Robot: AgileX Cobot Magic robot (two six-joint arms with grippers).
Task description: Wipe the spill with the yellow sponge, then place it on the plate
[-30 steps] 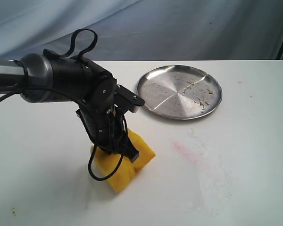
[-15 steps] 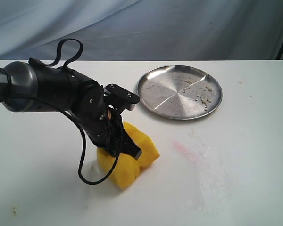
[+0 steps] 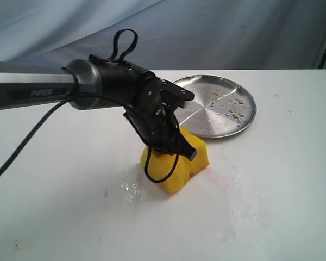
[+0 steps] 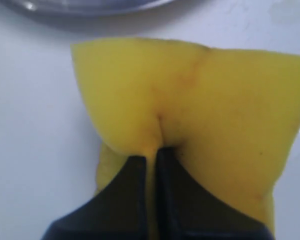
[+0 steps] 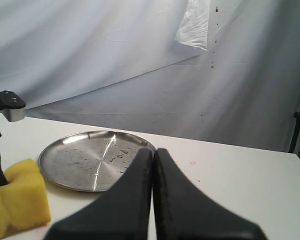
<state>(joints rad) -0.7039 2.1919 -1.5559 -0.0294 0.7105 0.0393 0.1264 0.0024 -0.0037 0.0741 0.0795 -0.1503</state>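
While the left gripper [image 3: 175,148] was over the table [image 3: 54,212], its jaws were squeezed almost together on the sponge [image 3: 174,175]. The left wrist view showed only a thin yellow ridge between the fingers [image 4: 135,172], and the foam [image 4: 205,100] creased deeply at the pinch.

Writing: "PIPER" [image 3: 42,93] in pale letters on the left arm [image 3: 22,89]. No other text could be read.

Count: 1 sponge, 1 plate [image 3: 206,117], 1 spill [image 3: 231,182], 1 patch of droplets [image 3: 130,190], 2 grippers.

Sponge position: bottom on the table, just near of the plate's near-left rim, with its right side at the spill's left edge. I could not tell whether it touched the rim. The droplets lay just left of the sponge.

Plate: far right of centre, silver, with crumbs on it [image 5: 75,160].

Right gripper [image 5: 152,152]: raised, jaws closed against each other with nothing between them. It was seen only in its own wrist view.

A black cable [image 3: 22,147] hung from the left arm.
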